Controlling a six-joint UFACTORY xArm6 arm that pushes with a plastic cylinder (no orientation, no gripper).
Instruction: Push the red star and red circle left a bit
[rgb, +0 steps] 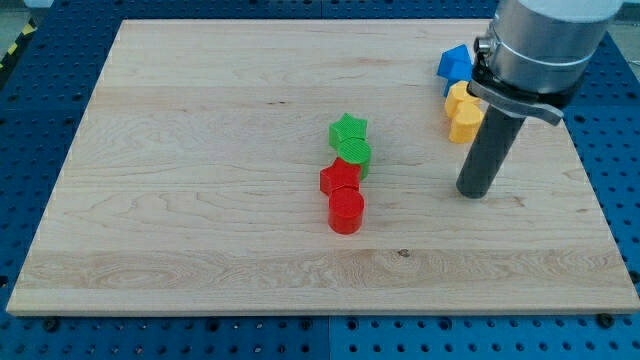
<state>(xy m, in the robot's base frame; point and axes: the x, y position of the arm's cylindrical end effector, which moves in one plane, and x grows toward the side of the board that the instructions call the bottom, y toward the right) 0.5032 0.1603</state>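
Lining up, my tip (473, 192) touches nothing, well to the view's right of the touching red star (340, 178) and red circle (346, 211) mid-board; next I sweep leftward into both.

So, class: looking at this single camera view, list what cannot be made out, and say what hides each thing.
- The blue block and the yellow blocks at the view's top right: the arm covers their right sides, so their shapes and number are unclear.
- The arm's upper body: cut off by the view's top edge.
- The green cylinder: partly overlapped by the red star; whether they touch is uncertain.
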